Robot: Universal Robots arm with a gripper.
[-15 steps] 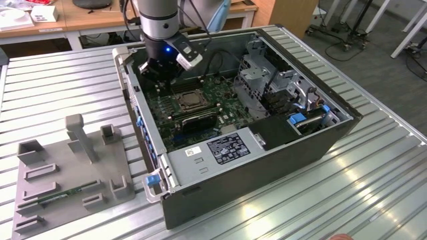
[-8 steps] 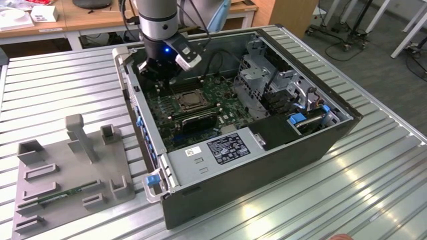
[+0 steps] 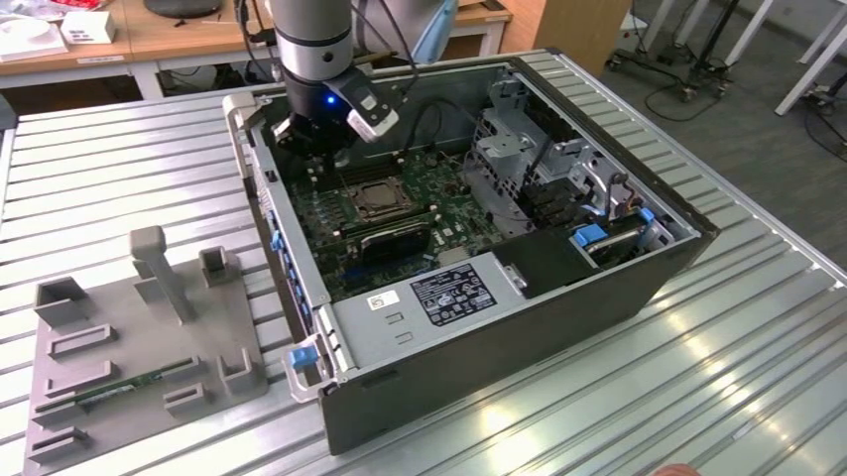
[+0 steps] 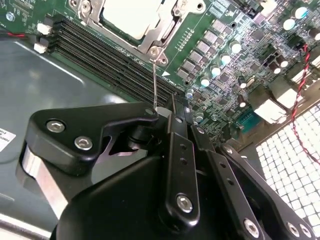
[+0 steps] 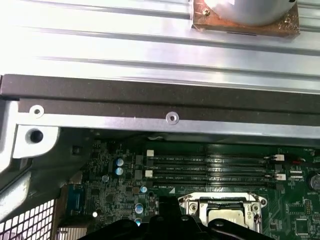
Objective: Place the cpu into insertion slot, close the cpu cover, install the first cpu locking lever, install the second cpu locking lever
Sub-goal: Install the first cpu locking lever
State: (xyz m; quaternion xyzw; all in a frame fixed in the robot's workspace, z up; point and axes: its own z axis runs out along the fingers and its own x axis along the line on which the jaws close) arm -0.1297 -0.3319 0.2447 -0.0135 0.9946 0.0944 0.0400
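The chip sits in its socket under the metal frame, and the gripper, pinched closed with nothing clearly held, meets the free end of the thin lever, so a skewed push could let the springy wire slip and scrape the board.

So here we've got the case lying open on the slatted table, with the arm reaching in at its far corner. The gripper hangs over the motherboard, close to the slot with the cpu sitting in it. A grey fixture sits at the exterior view's left, apart from the case.
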